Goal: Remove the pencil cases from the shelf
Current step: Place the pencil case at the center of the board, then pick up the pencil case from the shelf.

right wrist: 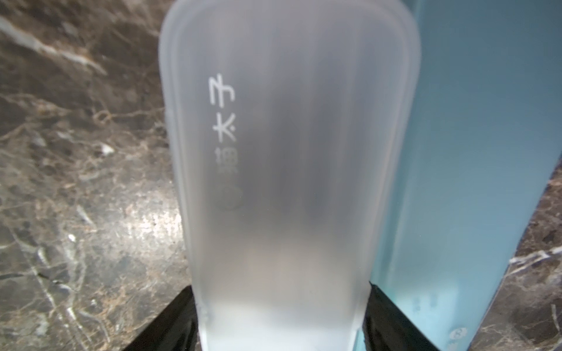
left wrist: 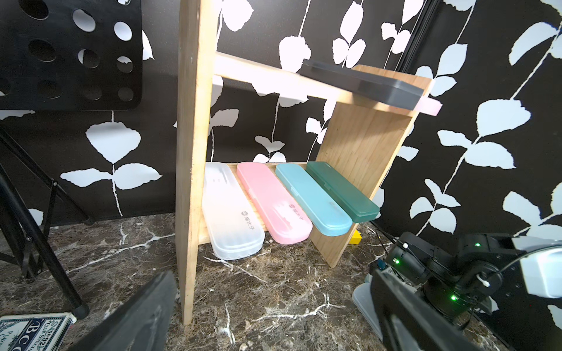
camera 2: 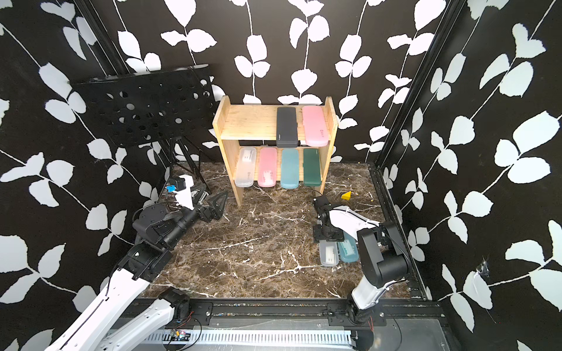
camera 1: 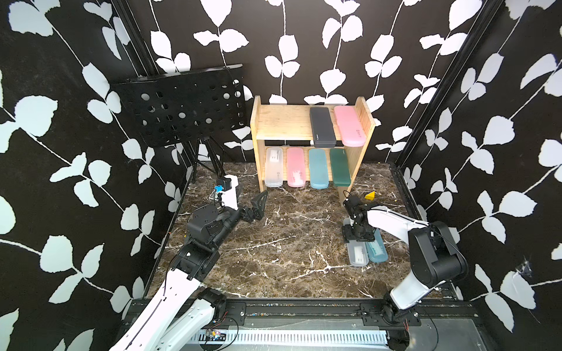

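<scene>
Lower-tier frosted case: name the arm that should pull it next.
Left. The left gripper is open, empty and faces the shelf near the lower-tier frosted case. The right gripper straddles the tabletop frosted case, farther from the shelf.

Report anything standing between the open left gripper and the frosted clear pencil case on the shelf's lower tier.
The light-wood shelf's side panel stands almost straight ahead of the left gripper, beside the frosted clear plastic pencil case. The case's near end juts out uncovered; only bare marble floor lies before it.
</scene>
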Motion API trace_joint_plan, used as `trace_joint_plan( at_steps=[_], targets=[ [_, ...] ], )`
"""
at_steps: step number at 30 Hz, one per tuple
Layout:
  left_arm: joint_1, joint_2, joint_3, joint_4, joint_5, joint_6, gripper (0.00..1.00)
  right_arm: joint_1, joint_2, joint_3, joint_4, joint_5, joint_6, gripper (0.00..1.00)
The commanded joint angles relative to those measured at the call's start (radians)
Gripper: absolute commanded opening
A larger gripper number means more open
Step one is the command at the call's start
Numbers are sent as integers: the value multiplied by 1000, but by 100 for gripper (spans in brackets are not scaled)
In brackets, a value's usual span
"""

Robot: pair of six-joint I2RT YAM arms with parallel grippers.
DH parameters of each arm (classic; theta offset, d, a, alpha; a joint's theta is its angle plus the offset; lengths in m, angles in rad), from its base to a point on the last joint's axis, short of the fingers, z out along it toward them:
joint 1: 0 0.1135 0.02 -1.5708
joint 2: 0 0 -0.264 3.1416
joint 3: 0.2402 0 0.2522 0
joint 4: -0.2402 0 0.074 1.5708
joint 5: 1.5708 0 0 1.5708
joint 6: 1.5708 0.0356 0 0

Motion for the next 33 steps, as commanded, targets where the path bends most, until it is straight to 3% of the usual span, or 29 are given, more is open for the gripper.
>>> trace_joint_plan(
  at_steps=[1,3,10,14,17,20,26,33],
  targets=[
    [1,-2,2,38,10,-16,99,-4,-26,25,-39,35,-19,86],
    [2,0,3,42,10,-21,99,-4,-39,25,-37,47,-17,99],
    [1,39,23,91,51,-89,99,2,-193,76,-44,41,-28,99],
    [1,145,86,169,121,-246,99,2,-340,146,-78,62,-14,99],
    [-1,273,183,279,219,-481,99,-4,-424,218,-113,86,19,99],
    [-35,426,341,323,306,-669,99,-25,-395,370,-237,93,52,99],
    [-109,628,615,288,351,-811,99,-27,-385,473,-277,31,78,99],
    [-139,774,750,253,337,-966,99,-26,-377,518,-301,3,83,99]
  ],
)
